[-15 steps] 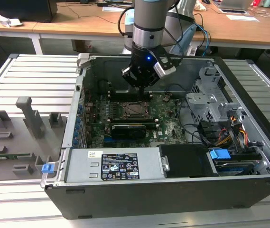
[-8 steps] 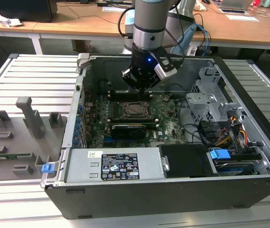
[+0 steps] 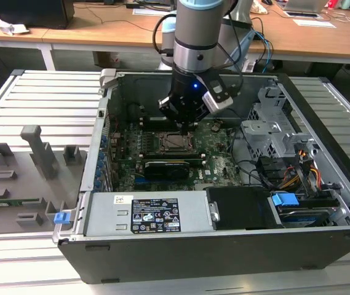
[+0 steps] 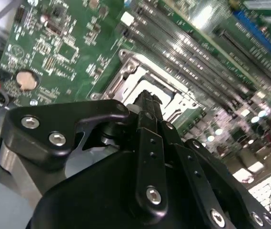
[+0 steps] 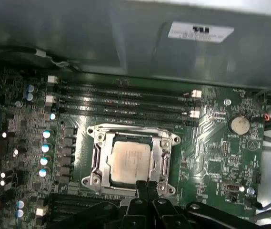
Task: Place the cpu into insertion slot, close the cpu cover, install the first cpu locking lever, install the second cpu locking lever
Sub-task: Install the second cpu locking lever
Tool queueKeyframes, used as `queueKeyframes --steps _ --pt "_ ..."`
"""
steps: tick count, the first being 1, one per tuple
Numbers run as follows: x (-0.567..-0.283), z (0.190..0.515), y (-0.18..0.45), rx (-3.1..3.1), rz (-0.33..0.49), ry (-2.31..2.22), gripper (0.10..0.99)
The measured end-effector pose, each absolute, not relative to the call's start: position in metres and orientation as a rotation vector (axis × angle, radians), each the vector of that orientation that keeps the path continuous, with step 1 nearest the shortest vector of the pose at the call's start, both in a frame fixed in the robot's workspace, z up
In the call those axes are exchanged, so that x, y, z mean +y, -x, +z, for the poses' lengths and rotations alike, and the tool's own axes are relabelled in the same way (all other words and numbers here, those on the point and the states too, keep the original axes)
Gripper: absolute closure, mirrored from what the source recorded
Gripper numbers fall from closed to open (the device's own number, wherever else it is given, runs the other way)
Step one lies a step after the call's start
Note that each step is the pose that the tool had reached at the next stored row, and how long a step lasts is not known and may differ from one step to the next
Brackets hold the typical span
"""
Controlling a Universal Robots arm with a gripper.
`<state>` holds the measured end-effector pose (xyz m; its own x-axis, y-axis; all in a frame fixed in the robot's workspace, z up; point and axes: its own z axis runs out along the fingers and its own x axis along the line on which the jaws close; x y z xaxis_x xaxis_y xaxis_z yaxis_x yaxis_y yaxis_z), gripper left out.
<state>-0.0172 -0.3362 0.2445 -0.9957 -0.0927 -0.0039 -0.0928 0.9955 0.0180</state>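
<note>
Hovering just above the socket's near edge, the pincer [image 5: 147, 187] has its fingertips pressed together and empty. Directly beneath its tips the cpu [image 5: 131, 160] sits seated in the insertion slot [image 5: 97, 162], the cpu cover [image 5: 166, 143] apparently closed around it. Beyond lie the memory slots [image 5: 125, 102] and the computer case [image 3: 322, 153], resting on a slatted metal table [image 3: 45, 98], with a wooden desk [image 3: 101, 27] behind.
</note>
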Motion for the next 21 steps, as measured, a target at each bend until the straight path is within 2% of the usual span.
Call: queueKeyframes --steps 14,21 --pt "-0.361 0.238 0.019 3.134 0.039 0.171 0.98" --pt "-0.366 0.238 0.043 3.133 0.045 0.171 0.98"
